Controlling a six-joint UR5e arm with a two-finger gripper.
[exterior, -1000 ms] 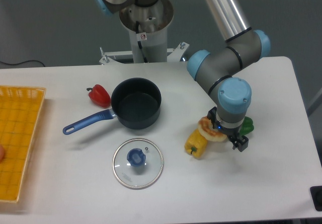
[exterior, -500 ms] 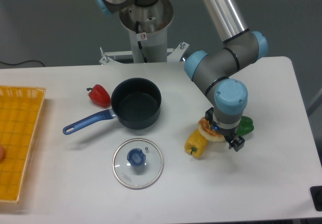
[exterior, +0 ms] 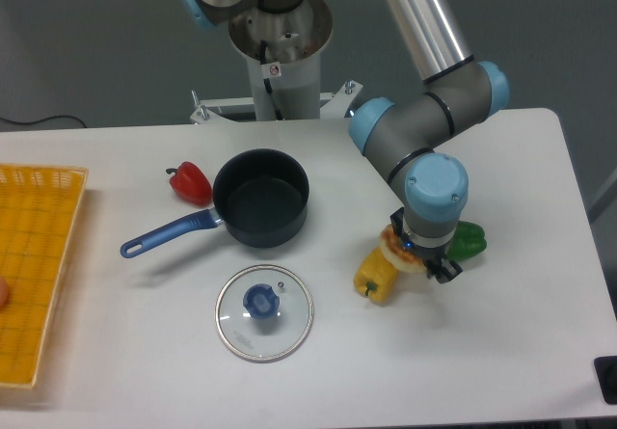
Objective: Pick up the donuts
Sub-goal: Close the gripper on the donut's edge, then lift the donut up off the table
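1 fixed view, white table [exterior: 521, 352]. UR5e arm comes down from top centre, wrist with a blue cap sits right of centre. Gripper [exterior: 421, 258] is almost fully hidden under the wrist; only dark finger tips poke out at the left and lower right, so cannot tell if the jaws are open, closed or gripping.

The donuts [exterior: 393, 250] = 1 small tan ring with pale icing, only its left edge shows, the rest is covered by the wrist. It sits at the gripper, just above and touching or overlapping the top of the yellow bell pepper [exterior: 377, 274]. Cannot tell whether the donut rests on the pepper, on the table or is lifted.

Green bell pepper [exterior: 469, 242] just right of the wrist, its left part hidden behind it. Yellow pepper lies tilted on the table, stem end down-left.

Dark saucepan [exterior: 260, 199] at centre, upright, nothing seen inside, blue handle [exterior: 169, 233] pointing down-left. Red bell pepper [exterior: 191, 182] just left of the pan, close to its rim; contact unclear. Glass lid [exterior: 264, 312] with a blue knob lies flat below the pan, apart from it.

Yellow mesh basket [exterior: 34, 265] at left, cut off by the frame edge. A small pinkish-orange thing at the far left edge inside it is mostly cut off, can't identify. Black object at bottom right corner, cut off. Robot base [exterior: 280, 48] at top, with a black cable at far left behind the table.
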